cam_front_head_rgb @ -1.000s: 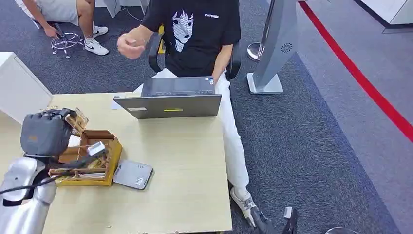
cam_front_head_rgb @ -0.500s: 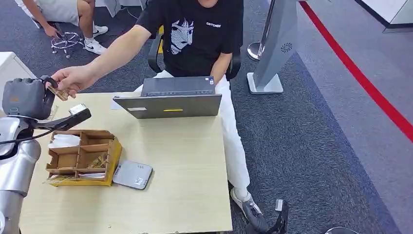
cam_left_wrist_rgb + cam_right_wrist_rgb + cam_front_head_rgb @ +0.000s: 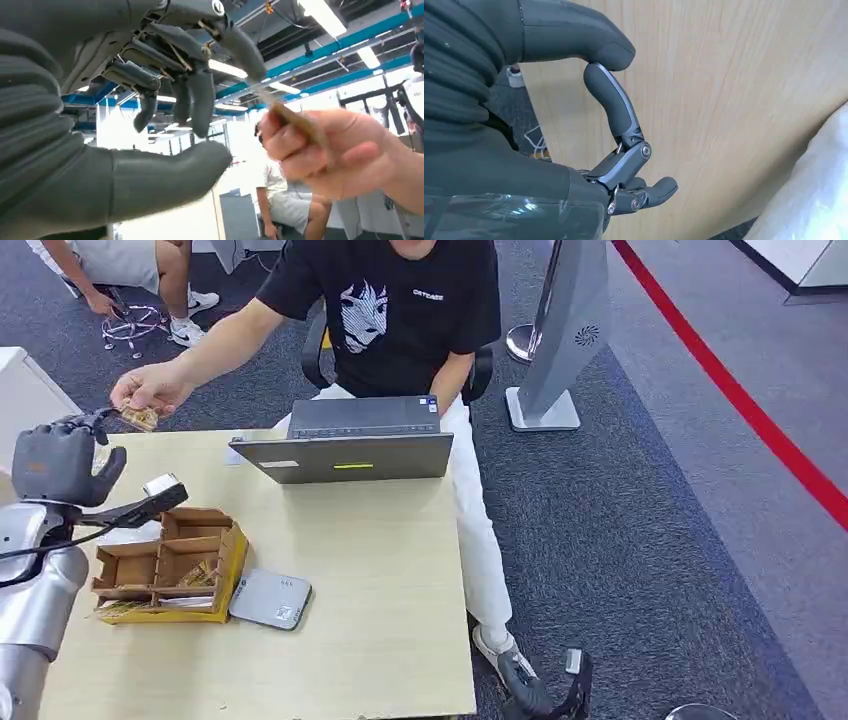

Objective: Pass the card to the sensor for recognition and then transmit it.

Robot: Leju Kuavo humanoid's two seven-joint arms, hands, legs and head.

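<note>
My left hand (image 3: 60,462) is raised over the table's far left corner, fingers spread with nothing between them. A person's hand (image 3: 150,390) pinches the brownish card (image 3: 138,418) just beyond my fingertips. In the left wrist view the card (image 3: 295,120) sits in the person's hand (image 3: 325,155), its free end close to one fingertip of my left hand (image 3: 175,100); I cannot tell if they touch. The grey flat sensor (image 3: 270,598) lies on the table beside the card box (image 3: 165,565). My right hand (image 3: 614,125) hangs by the table's wooden side, fingers curled in on nothing.
The person in a black shirt sits behind an open grey laptop (image 3: 350,445) at the table's far edge. A white cabinet (image 3: 25,410) stands left of the table (image 3: 380,620). Another person sits at the back left. A grey stand (image 3: 560,340) is at the right.
My left hand rose from over the card box to the far left corner with the card. The person reached across and took the card; my fingers have opened.
</note>
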